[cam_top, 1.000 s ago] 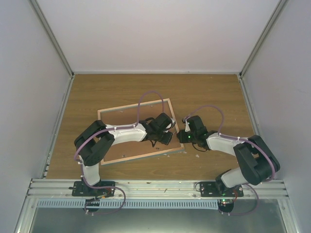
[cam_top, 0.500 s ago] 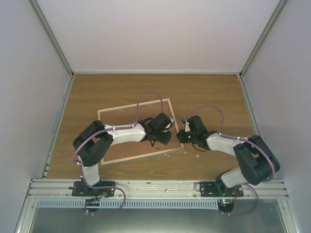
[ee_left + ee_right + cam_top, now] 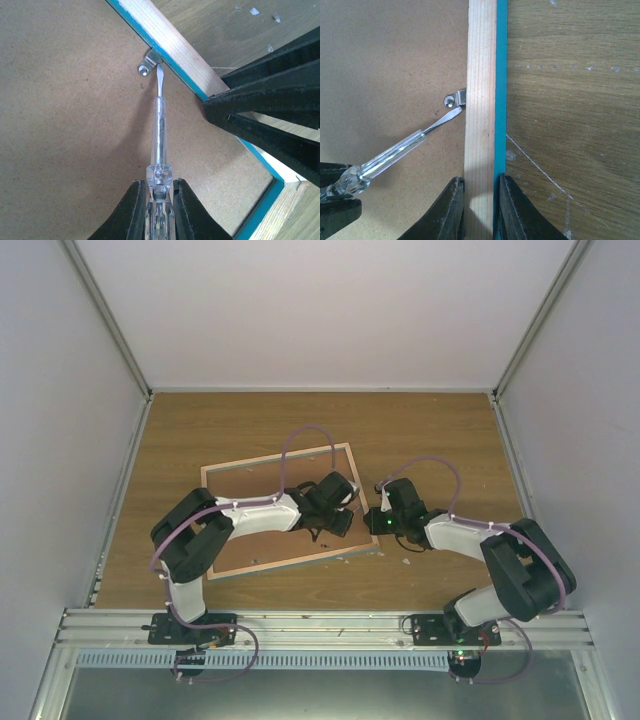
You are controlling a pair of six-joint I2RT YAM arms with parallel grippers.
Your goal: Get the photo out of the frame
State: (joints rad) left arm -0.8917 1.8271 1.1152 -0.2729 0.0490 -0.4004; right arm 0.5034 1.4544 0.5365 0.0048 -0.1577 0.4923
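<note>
The frame (image 3: 272,461) lies face down on the table, its pale wood edging around a brown fibreboard back (image 3: 65,110). The photo is hidden under that back. My left gripper (image 3: 160,187) is shut on a clear-handled screwdriver (image 3: 159,135). The screwdriver's flat tip touches a small metal clip (image 3: 148,64) at the frame's right rail. My right gripper (image 3: 481,182) is shut on that same rail (image 3: 481,75), one finger on the wood side and one on the turquoise side. In the right wrist view the screwdriver (image 3: 395,150) comes in from the lower left to the clip (image 3: 454,99).
The two wrists meet closely at the frame's right edge (image 3: 362,512) in the top view. White walls with metal posts enclose the wooden table (image 3: 440,430). Small pale flecks lie on the wood near the frame's right corner (image 3: 405,562).
</note>
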